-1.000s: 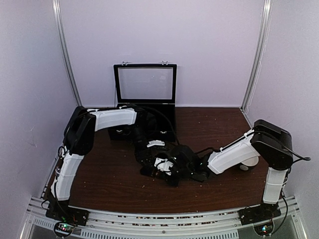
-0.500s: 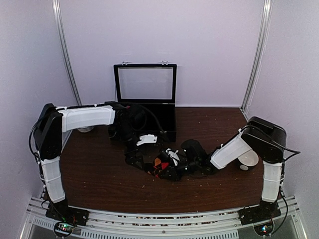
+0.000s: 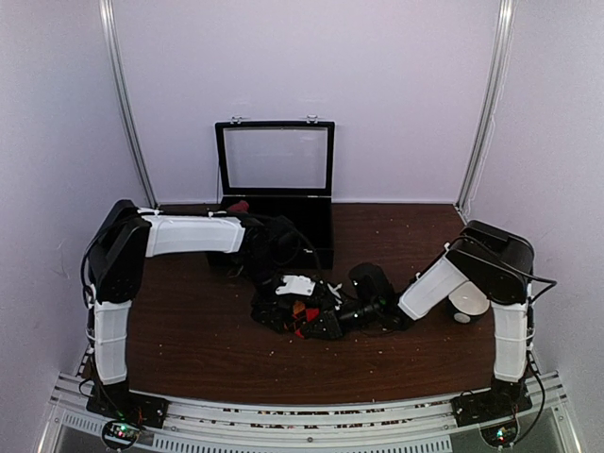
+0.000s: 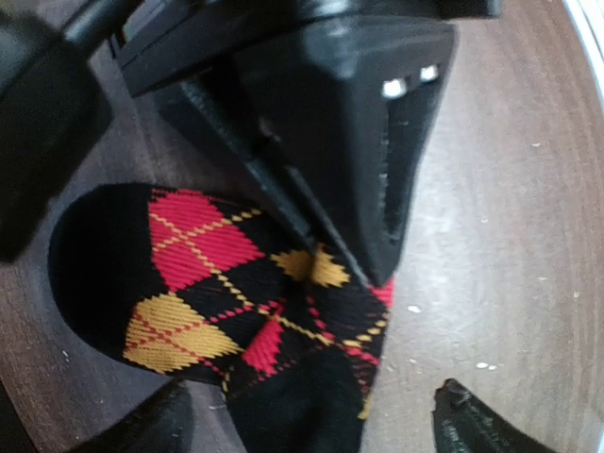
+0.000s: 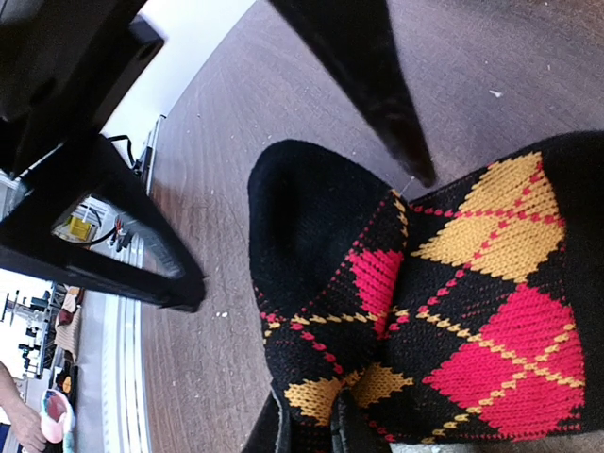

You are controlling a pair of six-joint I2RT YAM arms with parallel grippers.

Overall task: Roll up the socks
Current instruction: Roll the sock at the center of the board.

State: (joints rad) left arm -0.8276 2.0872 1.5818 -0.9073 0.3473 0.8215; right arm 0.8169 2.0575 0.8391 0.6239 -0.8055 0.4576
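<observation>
left pincer reopened over argyle sock (ends cropped)

Left arm, white shells on black joints, climbs from its base, bends at the elbow and sends the forearm out toward mid-table, wrist dipping down. The black two-finger left gripper points downward, jaws spread wide, fingertips far apart. Right arm, same white and black, folds at the elbow and reaches low to its left. Right gripper lies nearly flat, fingers pinched together on the black argyle sock.
</observation>
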